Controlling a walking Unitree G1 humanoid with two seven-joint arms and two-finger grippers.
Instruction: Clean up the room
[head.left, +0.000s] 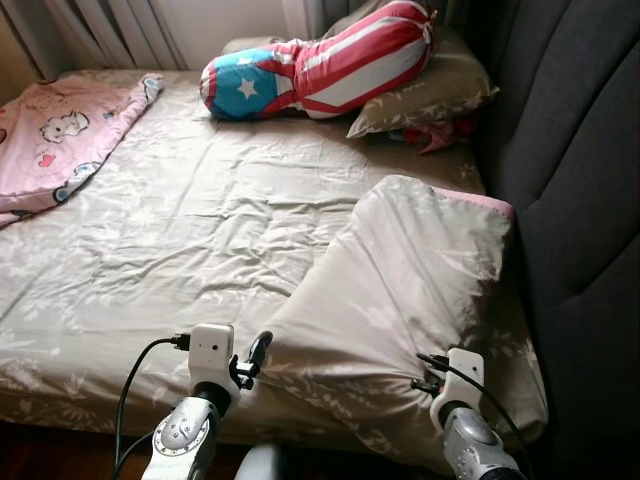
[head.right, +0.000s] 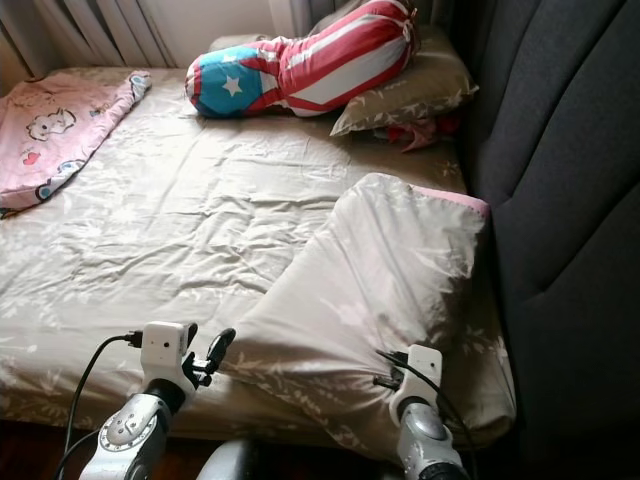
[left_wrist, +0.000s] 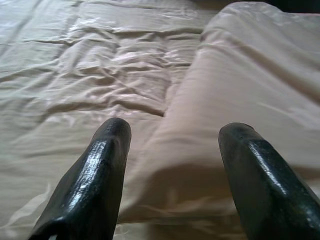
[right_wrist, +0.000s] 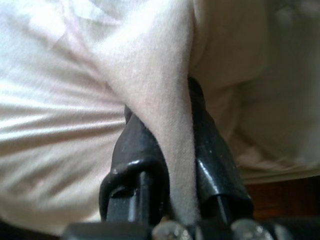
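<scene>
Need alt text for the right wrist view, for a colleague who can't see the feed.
The right pincer is shut on a pinched fold of the beige pillow, the cloth standing up between its two black fingers. Pale, wrinkled fabric spreads behind it, with a strip of dark wooden floor at one corner.

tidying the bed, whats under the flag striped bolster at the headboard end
The red, white and blue star-and-stripe bolster lies partly on a beige floral pillow, with something red poking out below the pillow. What else lies beneath is covered.
</scene>
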